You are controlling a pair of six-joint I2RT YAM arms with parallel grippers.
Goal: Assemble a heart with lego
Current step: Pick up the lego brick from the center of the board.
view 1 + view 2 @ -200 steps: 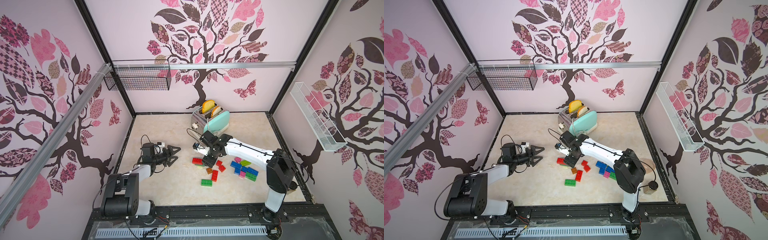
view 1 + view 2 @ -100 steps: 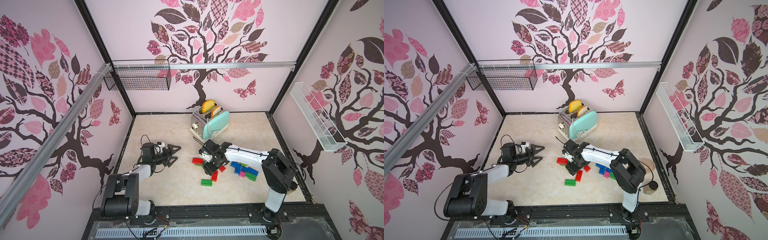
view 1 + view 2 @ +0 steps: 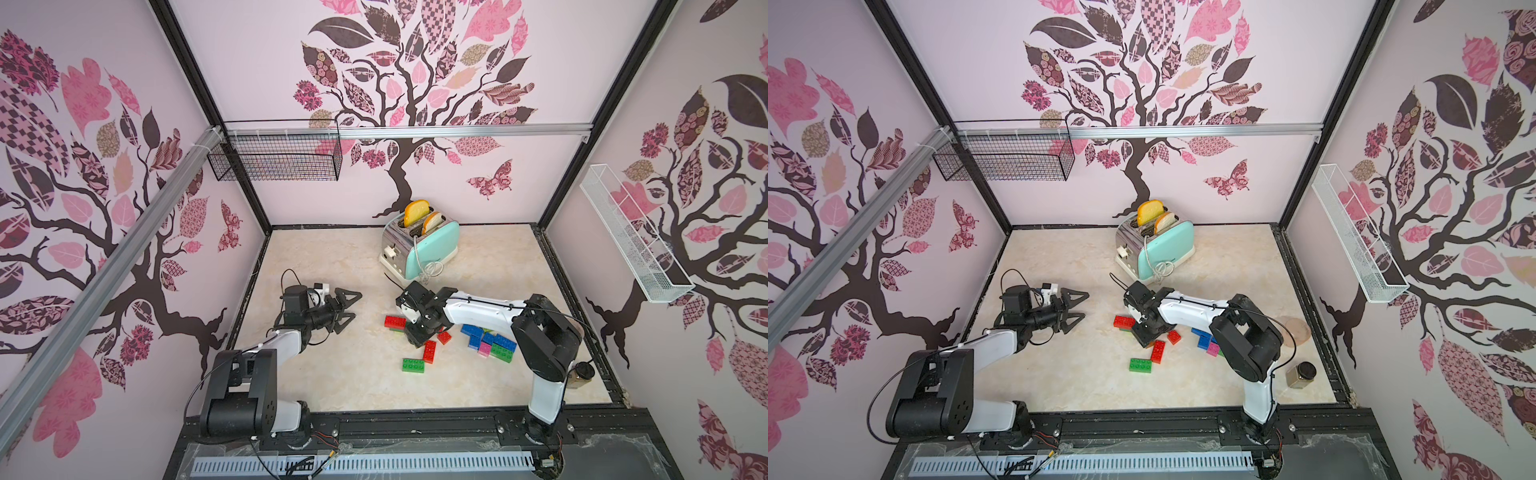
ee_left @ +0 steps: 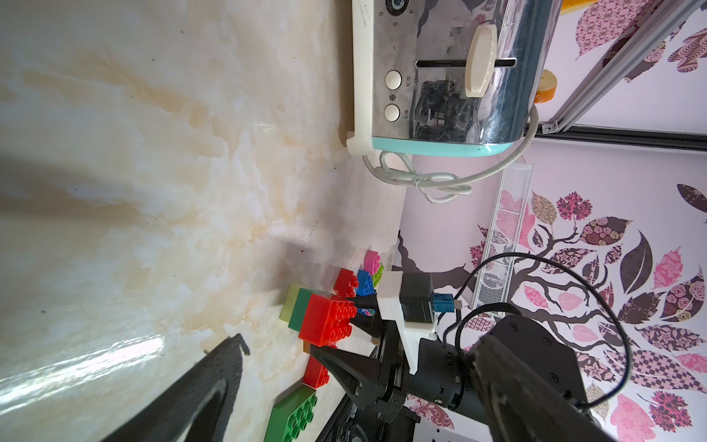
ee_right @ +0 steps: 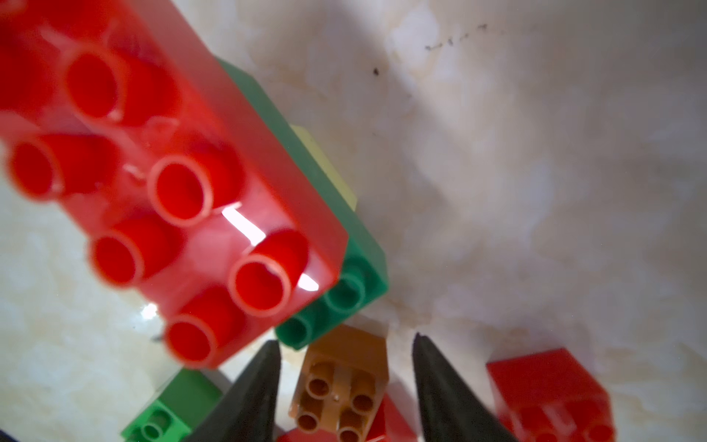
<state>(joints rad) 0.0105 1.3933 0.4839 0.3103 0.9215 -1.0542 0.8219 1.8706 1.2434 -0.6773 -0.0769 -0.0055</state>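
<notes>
The lego lies scattered at the middle right of the table. A red 2x4 brick point(image 3: 398, 322) point(image 3: 1124, 322) sits on a green brick and a lime one. My right gripper point(image 3: 417, 338) point(image 3: 1146, 338) points down just beside that stack. In the right wrist view it point(image 5: 346, 340) is open, its fingers straddling a small brown 2x2 brick point(image 5: 344, 382) with a gap on each side. My left gripper point(image 3: 347, 309) point(image 3: 1077, 306) hovers wide open and empty to the left of the bricks.
Loose bricks lie near the right gripper: a green 2x4 point(image 3: 413, 365), a red 2x4 point(image 3: 430, 352), a red 2x2 point(image 3: 444, 337) and a blue, pink and green cluster point(image 3: 486, 340). A teal toaster point(image 3: 424, 247) stands behind. A small jar point(image 3: 1301, 375) sits front right.
My right gripper has come down onto the bricks beside the red stack, and its jaws have narrowed around the brown brick. The left jaws have opened a little wider.
</notes>
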